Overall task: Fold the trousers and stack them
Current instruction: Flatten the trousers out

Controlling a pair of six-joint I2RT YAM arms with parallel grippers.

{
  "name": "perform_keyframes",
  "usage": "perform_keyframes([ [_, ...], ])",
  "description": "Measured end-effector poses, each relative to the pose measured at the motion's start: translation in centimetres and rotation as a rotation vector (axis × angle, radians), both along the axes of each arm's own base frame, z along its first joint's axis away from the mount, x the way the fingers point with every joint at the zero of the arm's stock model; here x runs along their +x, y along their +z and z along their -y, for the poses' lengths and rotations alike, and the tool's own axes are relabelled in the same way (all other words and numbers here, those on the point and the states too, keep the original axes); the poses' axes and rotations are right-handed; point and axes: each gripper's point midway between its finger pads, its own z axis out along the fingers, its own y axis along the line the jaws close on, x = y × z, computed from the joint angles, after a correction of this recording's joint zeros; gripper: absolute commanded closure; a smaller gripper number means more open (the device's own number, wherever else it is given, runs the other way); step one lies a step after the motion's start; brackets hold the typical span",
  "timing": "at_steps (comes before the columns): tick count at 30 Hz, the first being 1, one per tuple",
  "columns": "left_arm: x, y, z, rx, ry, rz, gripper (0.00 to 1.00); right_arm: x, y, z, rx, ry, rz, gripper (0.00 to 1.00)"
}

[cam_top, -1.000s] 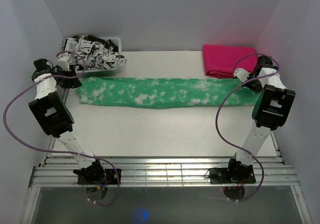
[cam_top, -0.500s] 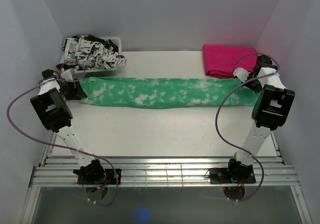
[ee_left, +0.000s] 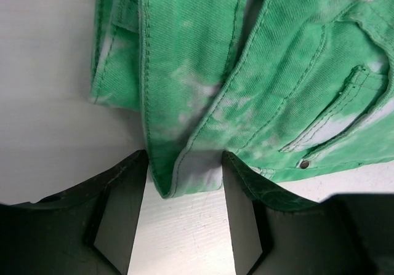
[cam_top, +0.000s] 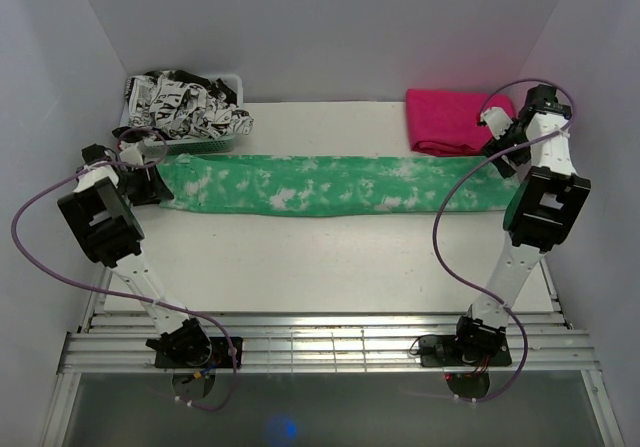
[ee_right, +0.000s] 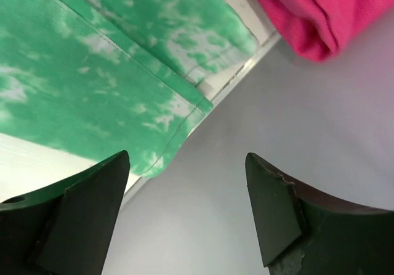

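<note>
Right gripper point(ee_right: 186, 159) risen off green trousers point(cam_top: 320, 182), jaws apart, left gripper point(ee_left: 184, 164) spread around waistband point(ee_left: 161, 179)

Top external: fixed high behind the arm bases, facing down and forward; wide and distant, taking in the whole table point(cam_top: 330, 267). Left wrist: close behind the left gripper point(ee_left: 183, 164), facing down on the waistband end of the green trousers point(ee_left: 295, 90); right wrist: close behind the right gripper point(ee_right: 188, 158), over the hem end and pink cloth point(ee_right: 308, 10); all views share the trousers.
</note>
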Motion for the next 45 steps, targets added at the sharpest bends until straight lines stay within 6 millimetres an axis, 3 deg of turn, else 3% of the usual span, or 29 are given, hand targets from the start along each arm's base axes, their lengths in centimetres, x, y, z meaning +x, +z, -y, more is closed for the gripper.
perform_keyframes([
  [3,0.0,0.1,0.0,0.000,0.001,0.000,0.37,-0.4,1.9,0.5,0.070,-0.093,0.035,0.20],
  [6,-0.1,0.1,0.1,-0.001,0.003,0.001,0.37,-2.9,2.1,1.5,0.167,-0.221,0.018,0.23],
  [10,-0.3,0.1,0.3,-0.008,0.006,0.001,0.37,-7.9,-0.4,2.9,0.324,-0.398,-0.075,0.26],
  [14,-0.3,0.1,0.4,-0.021,0.010,0.008,0.36,-10.9,-2.9,3.0,0.444,-0.518,-0.163,0.25],
  [26,-0.6,0.2,0.9,-0.056,0.029,0.011,0.36,-8.2,-5.3,1.1,0.629,-0.561,-0.123,0.24],
  [29,-0.7,0.2,1.0,-0.058,0.030,0.009,0.36,-7.8,-5.6,1.3,0.632,-0.567,-0.111,0.15],
  [30,-0.8,0.2,1.0,-0.059,0.030,0.008,0.36,-7.6,-5.8,1.4,0.630,-0.569,-0.104,0.01],
  [34,-1.0,0.3,1.1,-0.059,0.030,0.007,0.36,-7.1,-6.8,2.1,0.593,-0.564,-0.075,0.07],
  [37,-1.1,0.3,1.2,-0.059,0.030,0.006,0.36,-6.8,-7.2,2.4,0.575,-0.563,-0.063,0.00],
  [38,-1.1,0.3,1.2,-0.059,0.030,0.006,0.36,-6.8,-7.3,2.3,0.576,-0.561,-0.062,0.07],
  [39,-1.1,0.2,1.2,-0.060,0.030,0.005,0.36,-6.8,-7.2,2.3,0.580,-0.553,-0.060,0.22],
  [41,-1.2,0.2,1.3,-0.062,0.030,0.003,0.36,-6.6,-7.2,2.0,0.596,-0.538,-0.057,0.36],
  [42,-1.2,0.2,1.3,-0.062,0.031,0.003,0.36,-6.6,-7.2,1.8,0.605,-0.534,-0.058,0.49],
  [44,-1.2,0.4,1.3,-0.062,0.034,0.004,0.37,-6.4,-7.4,1.7,0.611,-0.527,-0.061,0.62],
  [45,-1.3,0.5,1.3,-0.063,0.036,0.005,0.37,-6.4,-7.4,1.7,0.612,-0.525,-0.062,0.78],
])
